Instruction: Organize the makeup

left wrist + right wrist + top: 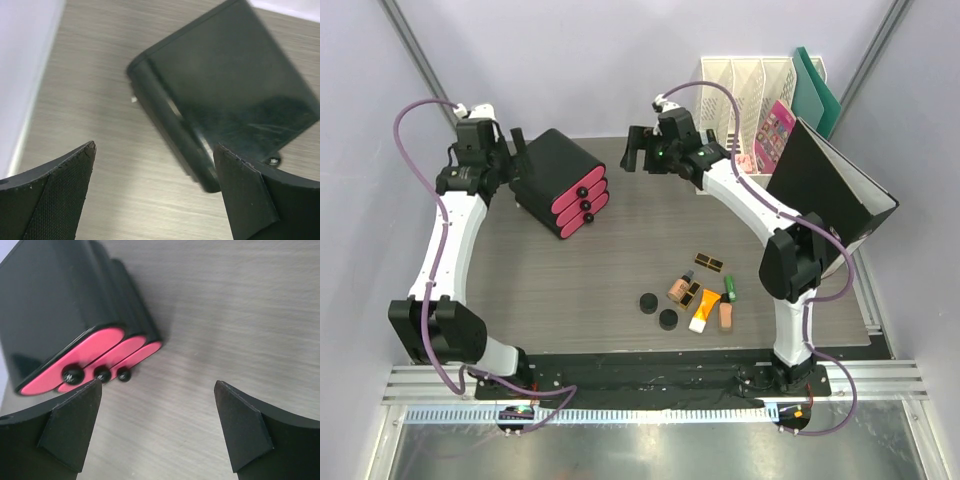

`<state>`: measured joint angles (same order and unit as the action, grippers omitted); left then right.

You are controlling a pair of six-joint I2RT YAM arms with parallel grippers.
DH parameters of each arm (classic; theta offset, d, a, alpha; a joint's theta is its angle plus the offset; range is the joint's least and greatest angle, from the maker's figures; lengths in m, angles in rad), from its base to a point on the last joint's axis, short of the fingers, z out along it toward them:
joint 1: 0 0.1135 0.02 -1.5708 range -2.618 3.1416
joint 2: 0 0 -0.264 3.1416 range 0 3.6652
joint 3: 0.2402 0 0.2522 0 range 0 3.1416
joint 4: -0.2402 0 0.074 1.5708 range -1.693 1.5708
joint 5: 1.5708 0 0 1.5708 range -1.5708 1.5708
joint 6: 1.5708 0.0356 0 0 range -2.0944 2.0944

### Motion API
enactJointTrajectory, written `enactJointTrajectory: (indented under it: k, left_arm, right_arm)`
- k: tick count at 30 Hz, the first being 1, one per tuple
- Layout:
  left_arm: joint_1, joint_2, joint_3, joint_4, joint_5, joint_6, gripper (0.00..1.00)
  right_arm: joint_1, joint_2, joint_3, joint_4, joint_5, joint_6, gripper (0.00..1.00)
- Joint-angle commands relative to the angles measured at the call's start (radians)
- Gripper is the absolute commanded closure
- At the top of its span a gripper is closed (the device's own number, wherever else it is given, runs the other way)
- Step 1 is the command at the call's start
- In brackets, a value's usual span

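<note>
Top external view, left to right: left gripper at upper left, fingers spread and empty, beside black drawer box; right gripper at upper centre, fingers spread, empty; makeup clustered on table, lower centre-right, well apart from both.

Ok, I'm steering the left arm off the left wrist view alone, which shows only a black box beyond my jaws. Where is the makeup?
Observer: The makeup lies clustered at the near right of the table, well apart from the black box.
Operator: Are its drawers open?
Observer: The three pink drawers look shut.
Operator: And the right gripper?
Observer: The right gripper is open, empty, facing those drawers.
</note>
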<state>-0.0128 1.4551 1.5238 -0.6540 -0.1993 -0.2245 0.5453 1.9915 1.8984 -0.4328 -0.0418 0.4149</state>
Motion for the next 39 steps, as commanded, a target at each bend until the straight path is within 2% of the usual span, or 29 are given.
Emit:
enactJointTrajectory:
  k: [1,3,4,5,6,7,9,13,19,20,23,27,39]
  left_arm:
    - [-0.001,0.046,0.042,0.109,0.17,-0.062,0.0]
    - [-0.001,0.08,0.056,0.132,0.249,-0.088,0.09]
    - [-0.001,0.093,0.062,0.151,0.27,-0.096,0.18]
    - [-0.001,0.114,0.067,0.168,0.293,-0.107,0.39]
    - [-0.001,0.125,0.071,0.177,0.329,-0.107,0.49]
    - [-0.001,0.135,0.075,0.185,0.336,-0.108,0.75]
    - [0.001,0.18,0.105,0.189,0.339,-0.122,1.0]
    - [0.001,0.255,0.151,0.203,0.449,-0.142,1.0]
    - [0.001,0.353,0.164,0.22,0.515,-0.17,1.0]
    - [0.001,0.366,0.173,0.209,0.521,-0.168,1.0]
    - [0.002,0.401,0.174,0.183,0.515,-0.164,1.0]
    - [0.002,0.43,0.174,0.159,0.509,-0.17,1.0]
    - [0.002,0.479,0.203,0.113,0.515,-0.156,1.0]
  right_arm:
    - [0.015,0.021,0.016,0.025,-0.149,0.073,0.0]
    - [0.021,0.041,0.016,0.046,-0.188,0.091,0.0]
    - [0.024,0.047,0.018,0.054,-0.2,0.107,0.0]
    - [0.025,0.052,0.018,0.08,-0.228,0.117,0.0]
    - [0.025,0.056,0.018,0.092,-0.239,0.128,0.0]
    - [0.024,0.059,0.018,0.118,-0.251,0.14,0.0]
    - [0.025,0.081,0.024,0.141,-0.299,0.174,0.0]
    - [0.024,0.144,0.056,0.209,-0.421,0.265,0.08]
    - [0.024,0.214,0.054,0.331,-0.52,0.392,0.25]
    - [0.024,0.223,0.057,0.345,-0.53,0.404,0.31]
    - [0.024,0.253,0.056,0.403,-0.566,0.47,0.42]
    - [0.028,0.27,0.05,0.476,-0.592,0.525,0.43]
    - [0.051,0.319,0.073,0.442,-0.644,0.538,0.4]
